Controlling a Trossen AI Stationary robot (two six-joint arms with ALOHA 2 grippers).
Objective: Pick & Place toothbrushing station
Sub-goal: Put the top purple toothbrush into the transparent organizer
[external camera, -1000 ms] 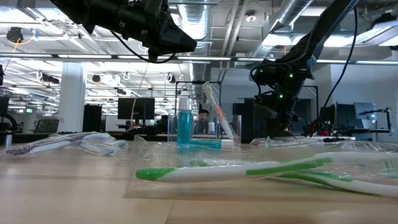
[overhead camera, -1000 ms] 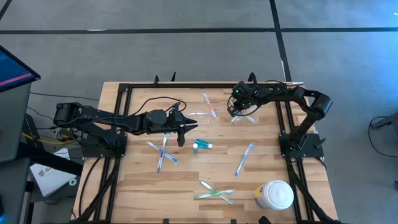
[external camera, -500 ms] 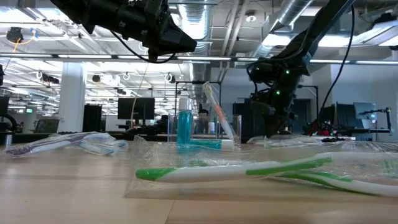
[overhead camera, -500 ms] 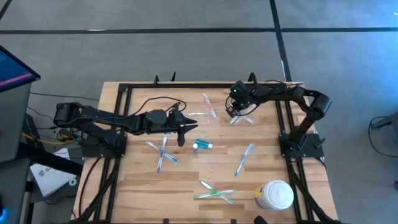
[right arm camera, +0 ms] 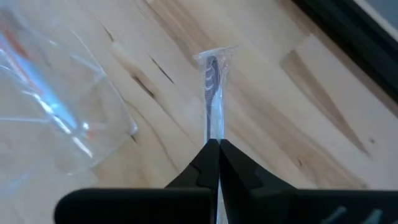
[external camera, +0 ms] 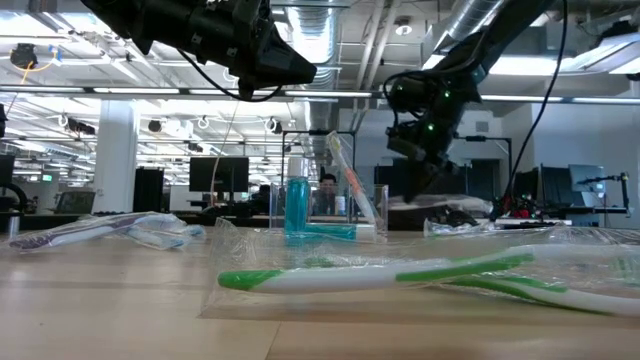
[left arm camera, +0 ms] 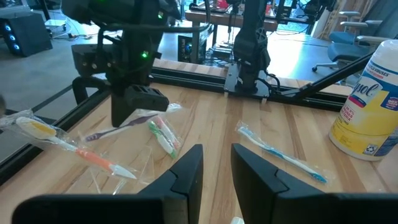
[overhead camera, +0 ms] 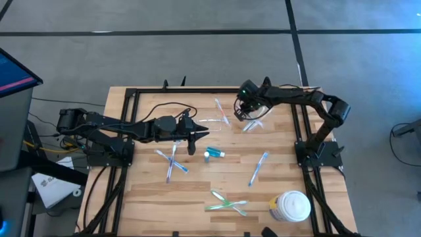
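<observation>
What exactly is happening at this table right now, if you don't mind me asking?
The right gripper has its fingers shut on a wrapped toothbrush and holds it just above the wood near the back of the table, beside the clear holder. The left gripper hangs over the middle of the table, holding nothing that can be seen. Other wrapped toothbrushes, blue and green, and a small teal tube lie scattered on the table, with a white jar at the front corner.

A white lidded jar [overhead camera: 290, 206] stands at the wooden table's [overhead camera: 145, 197] corner.
</observation>
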